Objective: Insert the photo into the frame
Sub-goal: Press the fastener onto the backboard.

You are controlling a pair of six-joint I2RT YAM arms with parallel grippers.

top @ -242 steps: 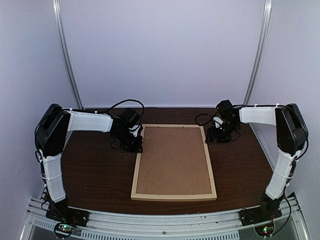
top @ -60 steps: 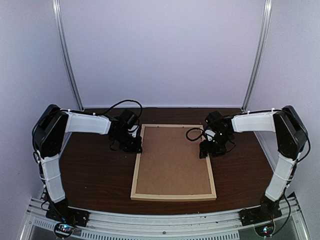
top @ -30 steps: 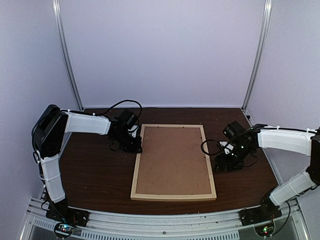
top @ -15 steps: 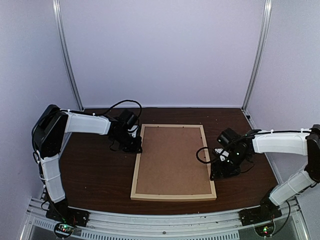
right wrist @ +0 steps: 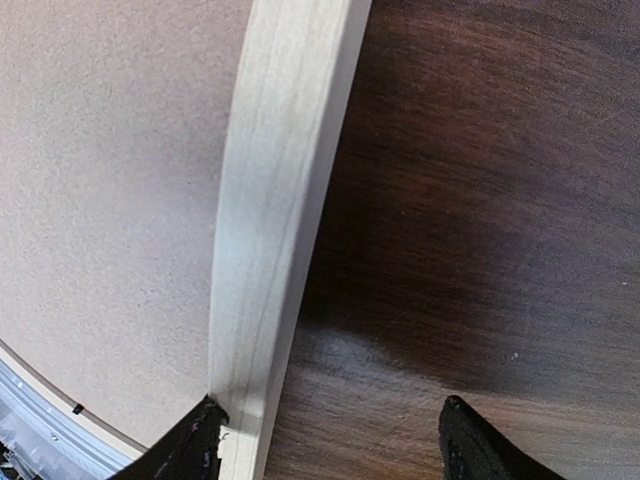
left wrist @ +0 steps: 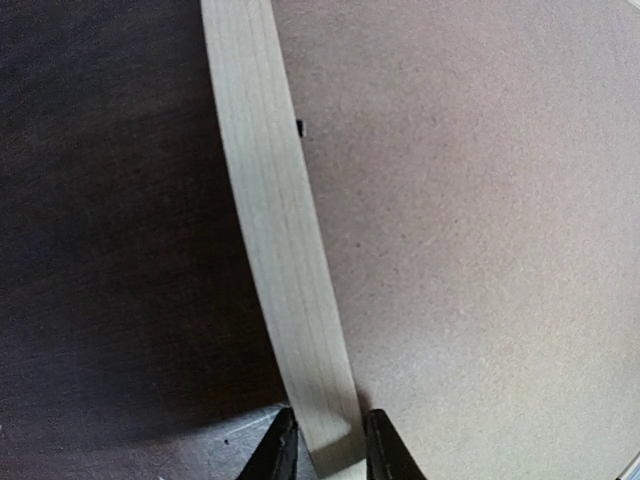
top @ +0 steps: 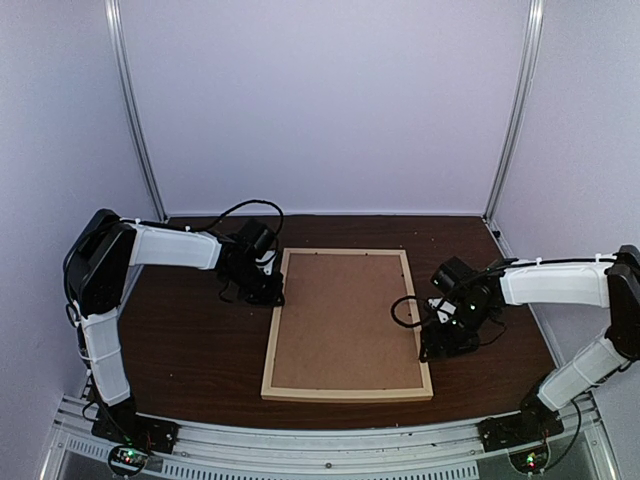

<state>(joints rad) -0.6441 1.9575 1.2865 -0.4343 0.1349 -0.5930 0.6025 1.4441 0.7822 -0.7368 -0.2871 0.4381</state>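
On my dark wooden surface (top: pixel 190 340) the frame (top: pixel 347 394) lies flat in the middle, back up, with a brown board (top: pixel 345 320) filling it. My left pincer (left wrist: pixel 328 458) is clenched on the far part of the frame's left rail, a finger tight against each side. My right pincer (right wrist: pixel 330 440) stands released astride the nearer half of the right rail, one finger at the rail's inner edge, the other out over the surface.

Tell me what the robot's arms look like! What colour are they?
The left arm and right arm are white tubes with chunky black joints. Thin black cables loop by the wrists. The left pincer and right pincer are black and two-fingered.
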